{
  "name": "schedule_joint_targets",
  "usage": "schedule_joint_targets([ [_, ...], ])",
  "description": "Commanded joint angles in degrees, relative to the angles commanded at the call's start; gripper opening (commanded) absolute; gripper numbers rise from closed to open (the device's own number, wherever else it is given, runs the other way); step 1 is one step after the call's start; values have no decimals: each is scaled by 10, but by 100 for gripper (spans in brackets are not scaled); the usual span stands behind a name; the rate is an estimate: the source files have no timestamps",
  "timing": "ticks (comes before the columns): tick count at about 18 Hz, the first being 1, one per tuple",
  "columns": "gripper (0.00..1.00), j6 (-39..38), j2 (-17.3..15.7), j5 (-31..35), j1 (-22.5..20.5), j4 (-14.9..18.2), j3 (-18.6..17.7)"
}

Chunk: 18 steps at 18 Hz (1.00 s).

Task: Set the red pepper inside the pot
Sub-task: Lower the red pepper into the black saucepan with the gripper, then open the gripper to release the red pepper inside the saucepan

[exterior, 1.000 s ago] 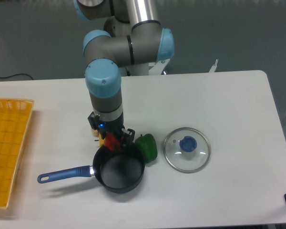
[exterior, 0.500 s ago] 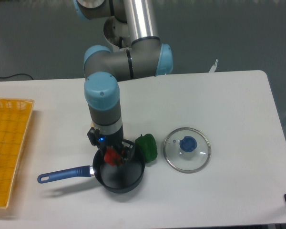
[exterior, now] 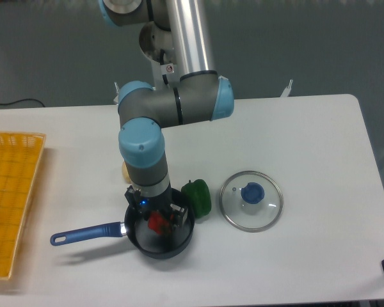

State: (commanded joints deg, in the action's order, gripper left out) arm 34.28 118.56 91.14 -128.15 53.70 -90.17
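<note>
The pot (exterior: 179,242) is a small black saucepan with a long blue handle (exterior: 86,235) pointing left, near the table's front. My gripper (exterior: 159,221) points straight down over the pot's mouth, its fingers shut on the small glossy red pepper (exterior: 157,222). The pepper hangs inside the pot's rim, just above or near its floor; I cannot tell if it touches. The arm's wrist hides the pot's back rim.
A green pepper (exterior: 197,196) lies against the pot's right side. A glass lid with a blue knob (exterior: 251,200) lies further right. A pale yellow food piece (exterior: 125,171) peeks out behind the arm. An orange basket (exterior: 13,192) sits at the left edge.
My gripper has moved forward and down with the red pepper, from the pot's back rim to over its middle. A yellow food piece behind the arm is still partly in view.
</note>
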Motion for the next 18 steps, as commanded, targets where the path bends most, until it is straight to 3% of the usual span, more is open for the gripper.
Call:
schedule_joint_targets([
  [18,57,-1,14,14,13,1,-7],
])
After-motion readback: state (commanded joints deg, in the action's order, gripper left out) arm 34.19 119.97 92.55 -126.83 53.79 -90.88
